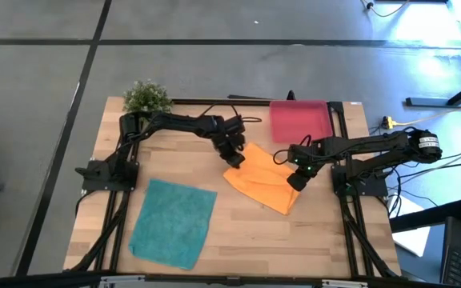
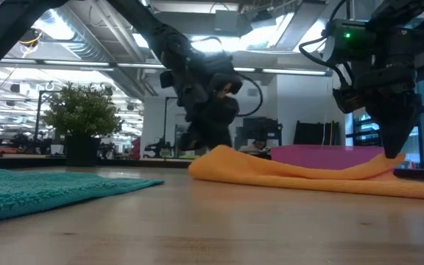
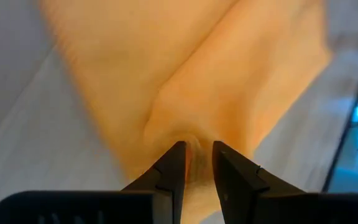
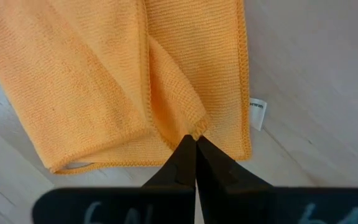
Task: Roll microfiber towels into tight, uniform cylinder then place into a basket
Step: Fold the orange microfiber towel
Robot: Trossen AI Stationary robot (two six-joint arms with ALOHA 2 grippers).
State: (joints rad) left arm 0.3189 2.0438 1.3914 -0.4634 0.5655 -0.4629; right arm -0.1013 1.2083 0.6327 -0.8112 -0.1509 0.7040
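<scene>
Best handled by lifting both pinched edges of the soft orange microfiber towel evenly and laying them over square, keeping the fold flat and taut so a tight roll can follow, with the low-sided pinkish-red rectangular basket waiting just beyond and the larger teal microfiber towel lying flat, well apart. Left gripper angled down at the orange cloth's far-left edge, fingers clamped on a puckered bit of fabric. Right gripper reaching in low from the right, fingers pressed together on a fold beside the white tag.
</scene>
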